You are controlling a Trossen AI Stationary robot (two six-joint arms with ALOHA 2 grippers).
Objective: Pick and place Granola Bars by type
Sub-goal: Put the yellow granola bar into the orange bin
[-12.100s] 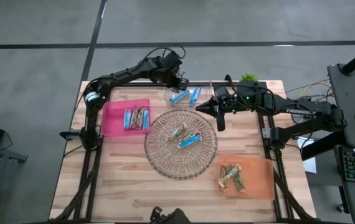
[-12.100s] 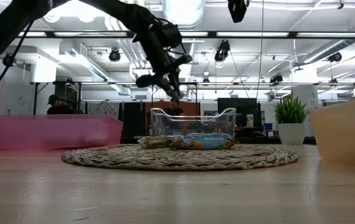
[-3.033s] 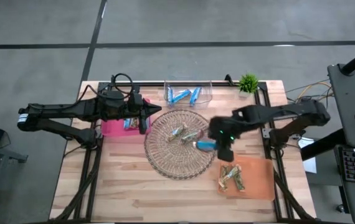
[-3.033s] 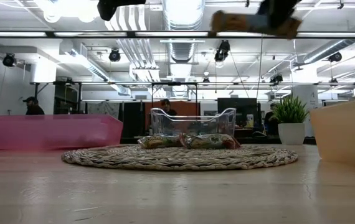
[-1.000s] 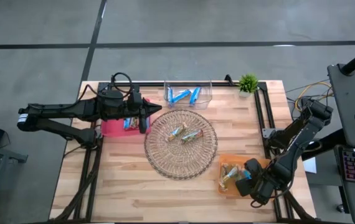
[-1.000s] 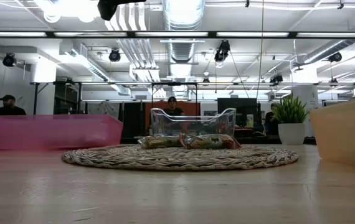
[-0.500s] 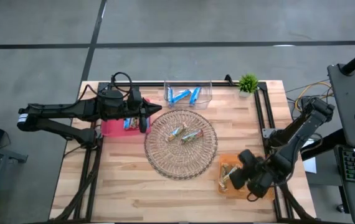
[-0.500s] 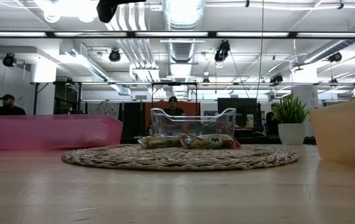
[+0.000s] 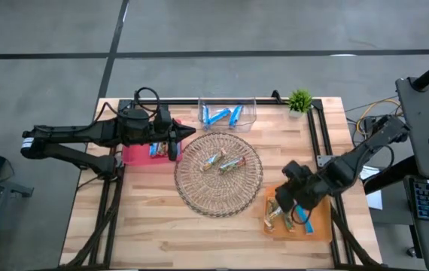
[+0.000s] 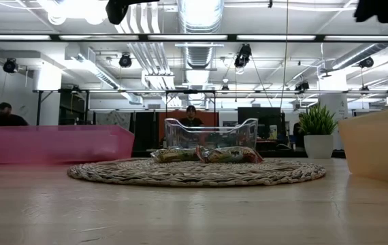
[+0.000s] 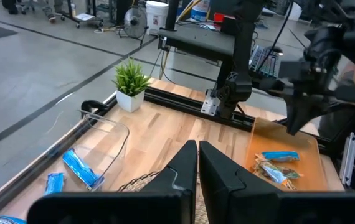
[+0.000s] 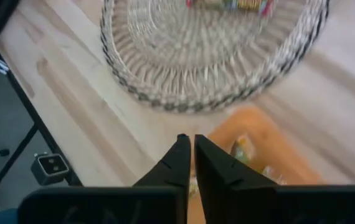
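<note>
The wicker tray (image 9: 218, 173) holds two silvery multicoloured bars (image 9: 223, 161), also seen in the low view (image 10: 204, 155). Blue bars (image 9: 224, 115) lie in the clear bin, and other bars (image 9: 156, 147) in the pink bin. The orange tray (image 9: 320, 211) holds brownish-green bars (image 9: 277, 214) and one blue bar (image 9: 302, 220) (image 11: 279, 157), lying flat. My right gripper (image 12: 187, 144) hovers shut and empty above the orange tray's far left part (image 9: 282, 197). My left gripper (image 11: 197, 150) waits shut between the pink bin and the wicker tray (image 9: 175, 143).
A small potted plant (image 9: 299, 98) stands at the far edge by the right arm's frame. The pink bin (image 9: 135, 143) sits at the left, the clear bin (image 9: 228, 113) at the far middle. Bare wood lies along the near edge (image 9: 184, 241). People show in the room behind.
My right arm has swung from near the clear bin to above the orange tray. A blue bar that the arm covered now shows lying in the orange tray beside the brownish-green ones. The left arm has drawn back from the clear bin.
</note>
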